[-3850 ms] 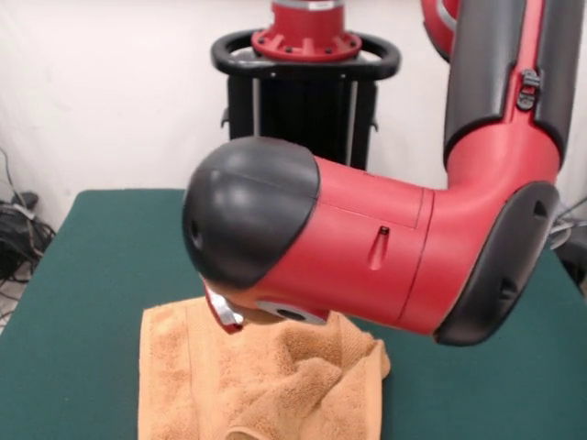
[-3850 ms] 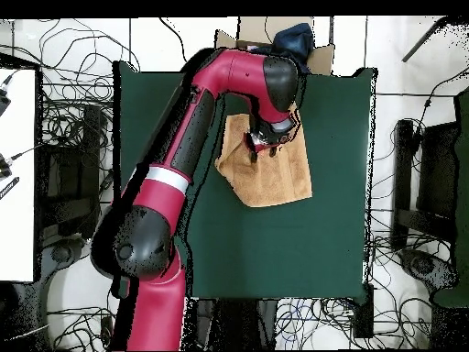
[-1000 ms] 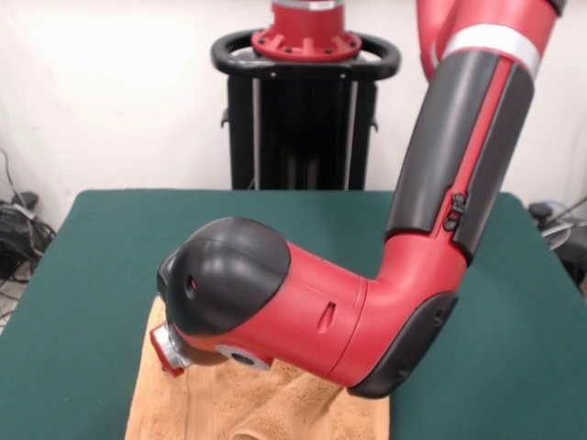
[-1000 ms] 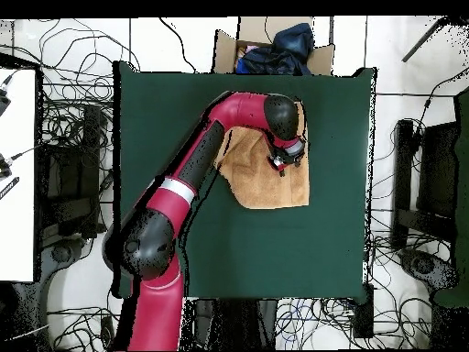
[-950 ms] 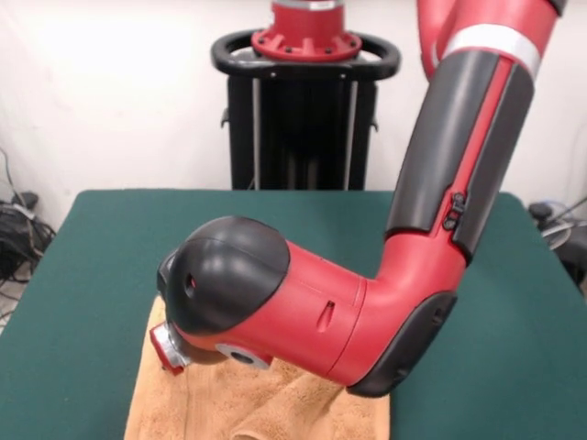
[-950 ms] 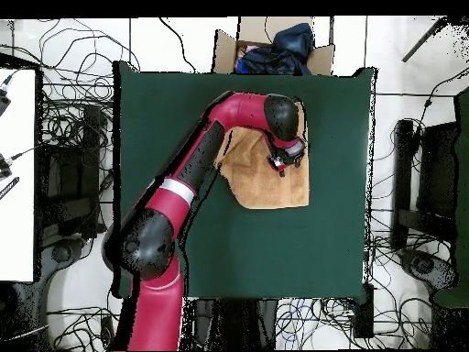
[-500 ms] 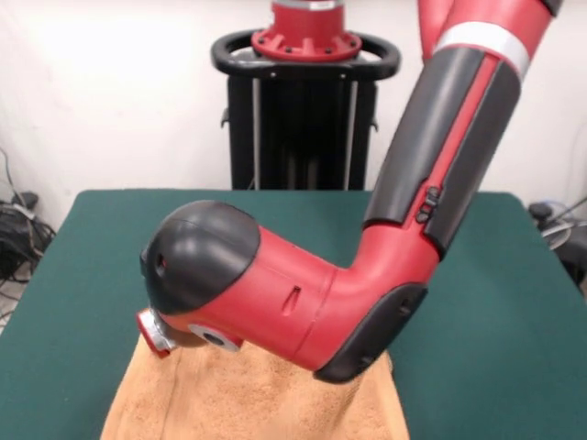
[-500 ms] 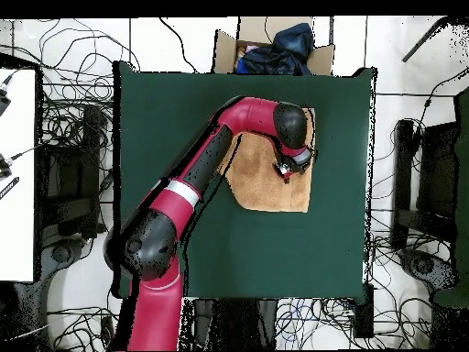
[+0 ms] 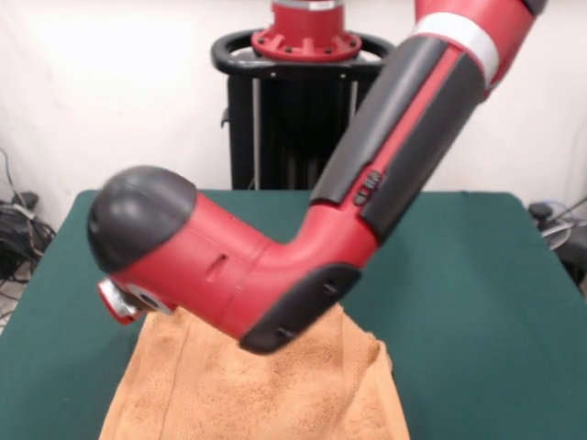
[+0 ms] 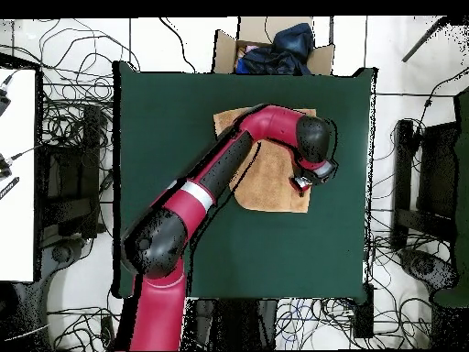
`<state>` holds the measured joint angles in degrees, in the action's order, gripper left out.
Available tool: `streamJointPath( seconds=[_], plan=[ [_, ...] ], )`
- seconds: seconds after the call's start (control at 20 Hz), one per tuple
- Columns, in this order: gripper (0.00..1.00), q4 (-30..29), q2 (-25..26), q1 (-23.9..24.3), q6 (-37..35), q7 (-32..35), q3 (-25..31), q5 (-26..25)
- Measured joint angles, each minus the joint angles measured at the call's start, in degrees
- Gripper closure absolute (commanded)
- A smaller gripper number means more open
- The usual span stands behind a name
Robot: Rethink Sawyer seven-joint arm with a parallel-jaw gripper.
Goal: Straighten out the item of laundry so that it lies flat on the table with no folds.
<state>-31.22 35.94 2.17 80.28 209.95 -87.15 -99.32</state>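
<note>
The item of laundry is a peach-tan towel [image 9: 266, 394] lying spread on the green table [image 9: 459, 302] near the front edge, with a small rumple at its right corner. From above, the towel [image 10: 270, 188] sits right of the table's [image 10: 165, 137] middle, partly covered by the red arm. My gripper [image 10: 303, 182] hangs at the towel's right edge in the overhead view, low over the cloth. Whether it is touching or holding the towel cannot be made out. In the front view the arm's bulky wrist only partly hides the gripper.
A cardboard box [image 10: 275, 46] with dark blue cloth inside stands just past the table's top edge in the overhead view. Cables cover the floor on all sides. A white surface [image 10: 16, 174] lies to the left.
The arm has swung toward the towel's right edge in the overhead view. The bunched fold seen earlier has opened out, and the towel lies wider and flatter.
</note>
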Motion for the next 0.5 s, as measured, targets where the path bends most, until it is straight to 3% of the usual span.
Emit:
streamJointPath(
  seconds=[0.5],
  plan=[
    [0.0, -4.3, -2.29, 1.55, 0.0, -3.31, 2.39, -1.48]
  ],
)
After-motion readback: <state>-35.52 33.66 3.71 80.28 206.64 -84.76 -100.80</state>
